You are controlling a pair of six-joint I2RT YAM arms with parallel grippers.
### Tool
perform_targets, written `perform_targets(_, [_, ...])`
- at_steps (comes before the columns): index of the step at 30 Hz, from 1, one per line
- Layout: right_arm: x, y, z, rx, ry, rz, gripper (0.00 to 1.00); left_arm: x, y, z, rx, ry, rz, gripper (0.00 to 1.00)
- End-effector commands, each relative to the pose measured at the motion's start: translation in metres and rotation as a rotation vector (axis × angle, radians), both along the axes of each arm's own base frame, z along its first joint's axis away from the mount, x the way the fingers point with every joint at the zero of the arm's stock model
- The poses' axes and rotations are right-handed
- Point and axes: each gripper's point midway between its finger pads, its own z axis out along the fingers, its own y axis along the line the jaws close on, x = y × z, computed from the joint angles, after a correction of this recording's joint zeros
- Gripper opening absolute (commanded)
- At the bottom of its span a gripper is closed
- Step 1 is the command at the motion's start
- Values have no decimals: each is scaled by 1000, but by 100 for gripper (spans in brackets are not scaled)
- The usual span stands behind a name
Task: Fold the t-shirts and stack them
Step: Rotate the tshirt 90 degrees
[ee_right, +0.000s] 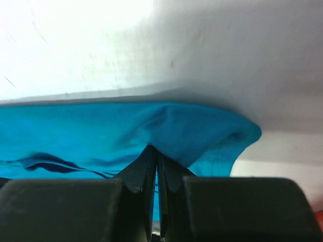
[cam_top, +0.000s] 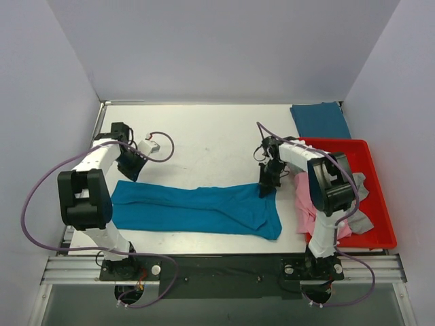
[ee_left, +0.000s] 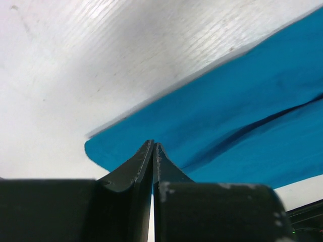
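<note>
Two robot arms each have a pair of fingers at the far edge of one long teal shirt (cam_top: 197,209). The shirt lies stretched in a wide band across the near part of the white surface (cam_top: 204,132).

The left fingers (cam_top: 131,170) sit at the shirt's far left corner. In the left wrist view they (ee_left: 150,151) are pressed fully together with no gap, and their tips hover over the teal cloth (ee_left: 242,121) just inside its edge. A dark crease runs away from the tips across the cloth.

The right fingers (cam_top: 267,188) sit at the shirt's far right corner. In the right wrist view they (ee_right: 151,155) are also closed tight. The teal cloth (ee_right: 101,133) is gathered into a small peak where the tips pinch it.

A folded teal shirt (cam_top: 319,120) lies flat beyond the long shirt's right end, at the back of the surface. A red tray (cam_top: 360,151) stands to the right of the long shirt. A pink shirt (cam_top: 303,202) spills over the tray's near side towards the long shirt, and a grey shirt (cam_top: 361,191) lies crumpled inside the tray.
</note>
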Motion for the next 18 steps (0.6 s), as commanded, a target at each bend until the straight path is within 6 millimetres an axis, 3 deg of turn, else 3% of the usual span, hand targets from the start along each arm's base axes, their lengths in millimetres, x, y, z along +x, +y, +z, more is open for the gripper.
perform_targets(1, [50,-11,-2,-65,11,-67,0,10,11,19,-1,-49,56,13])
perform_targets(2, [55,-14,-1,-81,35,-69,0,11,13,21,4,-53,62,13])
perform_targets(3, [85,-11,-1,-79,3,-60,0,12,15,22,4,-56,67,13])
perform_targets(4, [117,-6,19,-67,-61,-60,0,13,15,23,3,-58,69,13])
perform_targets(5, [125,-8,2,-78,-26,-44,0,13,16,23,3,-58,72,13])
perform_targets(6, [159,-2,25,-58,-93,-49,0,14,18,23,6,-59,76,13])
perform_targets(7, [173,-3,10,-61,-72,-55,0,13,19,22,10,-56,77,13])
perform_targets(10, [230,14,34,61,-197,-92,0,7,15,13,-1,-34,84,13])
perform_targets(12, [246,22,57,152,-281,-106,0,-3,7,5,-28,3,79,13])
perform_targets(15, [262,17,90,201,-432,-98,0,-15,3,-9,-25,45,59,13])
perform_targets(18, [242,5,118,178,-470,-74,1,-29,7,-27,-5,100,31,13])
